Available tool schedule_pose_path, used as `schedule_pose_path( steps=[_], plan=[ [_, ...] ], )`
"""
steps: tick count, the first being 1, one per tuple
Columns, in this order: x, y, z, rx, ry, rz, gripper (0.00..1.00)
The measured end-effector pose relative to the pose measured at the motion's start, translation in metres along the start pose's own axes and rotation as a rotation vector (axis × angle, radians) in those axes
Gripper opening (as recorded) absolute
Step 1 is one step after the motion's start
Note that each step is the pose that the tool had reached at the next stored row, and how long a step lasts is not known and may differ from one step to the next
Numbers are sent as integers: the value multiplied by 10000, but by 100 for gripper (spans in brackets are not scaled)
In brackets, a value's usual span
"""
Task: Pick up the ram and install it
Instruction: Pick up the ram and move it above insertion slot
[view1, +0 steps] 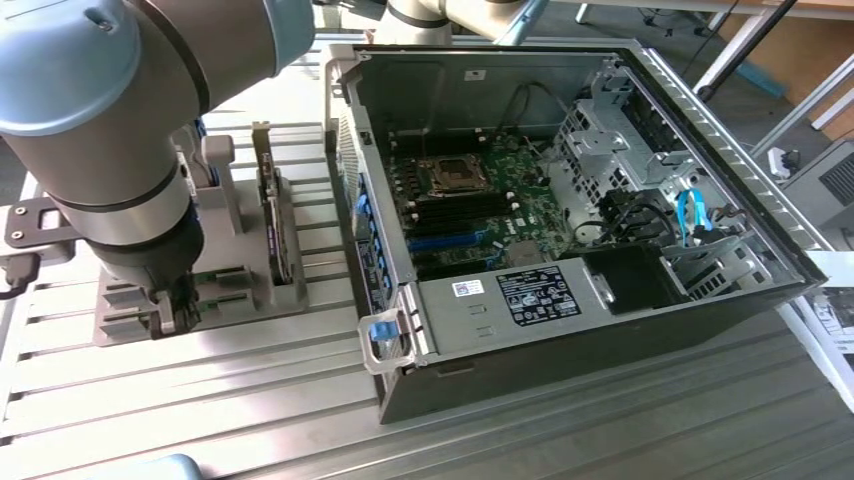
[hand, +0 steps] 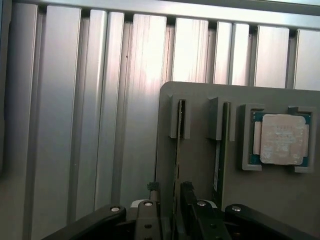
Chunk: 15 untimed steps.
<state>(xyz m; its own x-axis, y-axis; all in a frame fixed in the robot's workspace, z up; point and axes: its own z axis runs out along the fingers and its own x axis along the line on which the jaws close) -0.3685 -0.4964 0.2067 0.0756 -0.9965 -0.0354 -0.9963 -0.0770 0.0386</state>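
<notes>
With the gripper (hand: 169, 195) spread open, straddling the ram (hand: 177, 145), fingers apart on either side of its thin edge. Ram standing upright on edge in a slot of the grey holder (hand: 195, 95), just beside a second thin board (hand: 218, 160) in the next slot, near a square silver processor (hand: 281, 139) in its pocket. All at the exterior view's lower left, on a slatted metal table (view1: 200, 400). Toward the exterior view's right, an open computer case (view1: 534, 300) lying on its side, motherboard (view1: 494, 200) exposed.
</notes>
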Motion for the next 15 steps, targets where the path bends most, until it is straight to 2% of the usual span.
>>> schedule_pose_path(
  steps=[15],
  plan=[
    [-1,27,28,2,1,0,30]
  ],
)
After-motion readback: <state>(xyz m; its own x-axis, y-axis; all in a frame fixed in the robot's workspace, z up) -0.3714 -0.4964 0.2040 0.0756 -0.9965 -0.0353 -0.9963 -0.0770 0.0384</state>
